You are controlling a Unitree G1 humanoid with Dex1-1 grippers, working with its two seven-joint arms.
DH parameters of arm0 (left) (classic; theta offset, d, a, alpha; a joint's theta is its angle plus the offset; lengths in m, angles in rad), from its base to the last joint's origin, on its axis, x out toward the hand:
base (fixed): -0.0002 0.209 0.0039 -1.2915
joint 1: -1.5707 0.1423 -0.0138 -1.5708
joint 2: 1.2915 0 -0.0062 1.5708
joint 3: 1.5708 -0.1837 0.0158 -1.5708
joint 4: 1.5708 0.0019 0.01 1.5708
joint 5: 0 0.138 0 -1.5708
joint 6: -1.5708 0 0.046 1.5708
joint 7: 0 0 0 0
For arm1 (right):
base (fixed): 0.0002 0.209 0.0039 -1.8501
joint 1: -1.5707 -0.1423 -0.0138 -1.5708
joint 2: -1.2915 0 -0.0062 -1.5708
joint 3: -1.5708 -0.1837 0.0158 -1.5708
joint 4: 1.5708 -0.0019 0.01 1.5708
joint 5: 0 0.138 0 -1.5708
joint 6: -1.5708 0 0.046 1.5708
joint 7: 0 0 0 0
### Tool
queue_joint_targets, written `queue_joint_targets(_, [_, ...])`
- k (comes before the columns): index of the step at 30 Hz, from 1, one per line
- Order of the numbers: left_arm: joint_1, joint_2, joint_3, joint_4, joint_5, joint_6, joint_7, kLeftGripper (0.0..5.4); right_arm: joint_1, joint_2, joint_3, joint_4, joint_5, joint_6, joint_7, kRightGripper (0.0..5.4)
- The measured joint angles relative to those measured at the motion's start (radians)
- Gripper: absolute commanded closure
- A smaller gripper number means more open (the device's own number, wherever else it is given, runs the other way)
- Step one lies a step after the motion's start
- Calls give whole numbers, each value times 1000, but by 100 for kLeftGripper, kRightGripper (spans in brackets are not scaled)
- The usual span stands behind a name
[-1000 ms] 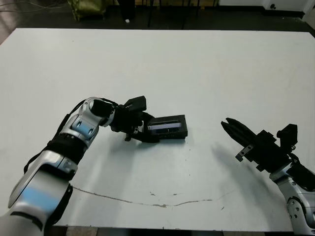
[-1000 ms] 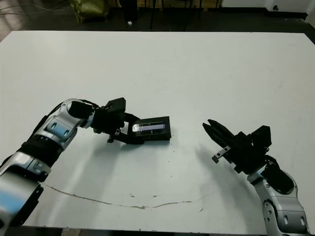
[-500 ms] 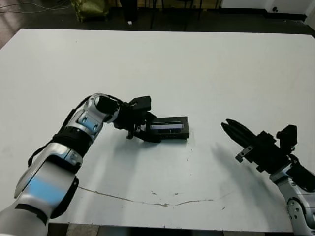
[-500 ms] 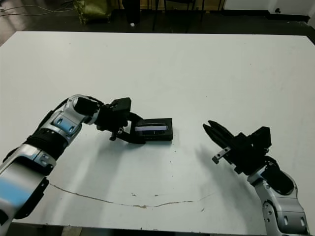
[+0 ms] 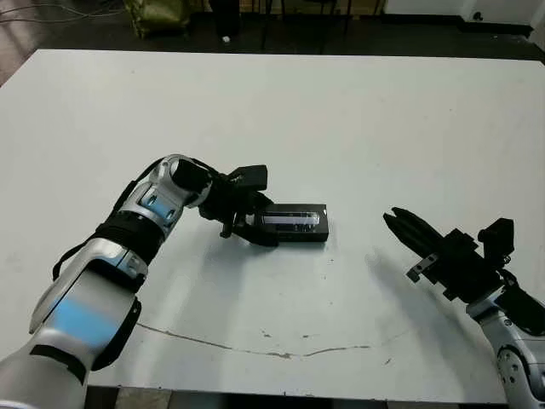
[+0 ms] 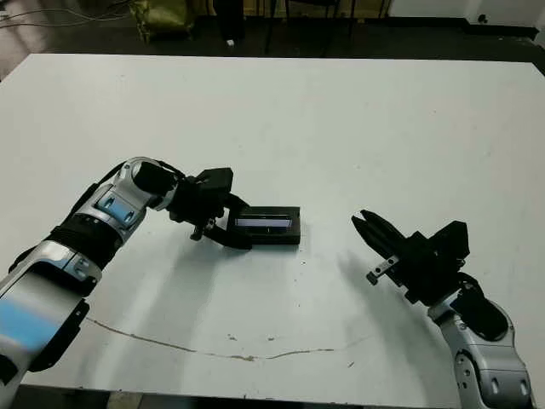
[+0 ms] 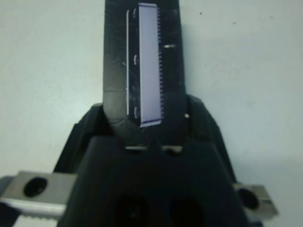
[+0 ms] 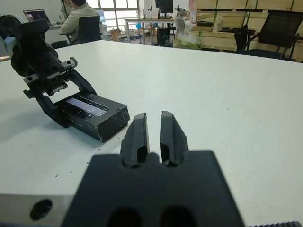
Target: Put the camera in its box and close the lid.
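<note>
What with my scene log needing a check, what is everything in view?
Box: one, black, table middle, closed.
Lid: one, black with silver-blue strip, on the box.
Table: one, white, under everything.
Crack line: one, dark, near the table's front edge.
Person: one, pale jacket, seated beyond the table.
Left tool: one, black, shut on the box's end.
Right tool: one, black, shut, empty, apart from the box.
</note>
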Motion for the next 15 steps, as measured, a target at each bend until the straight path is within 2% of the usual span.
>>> queue_joint_targets(12, [-29,-55,-14,12,5,-24,2,4,8,0,2,-10,-11,3,-9,540])
queue_joint_targets(15, [-29,-53,-23,1,8,-13,-1,1,8,0,2,-10,-7,3,-7,540])
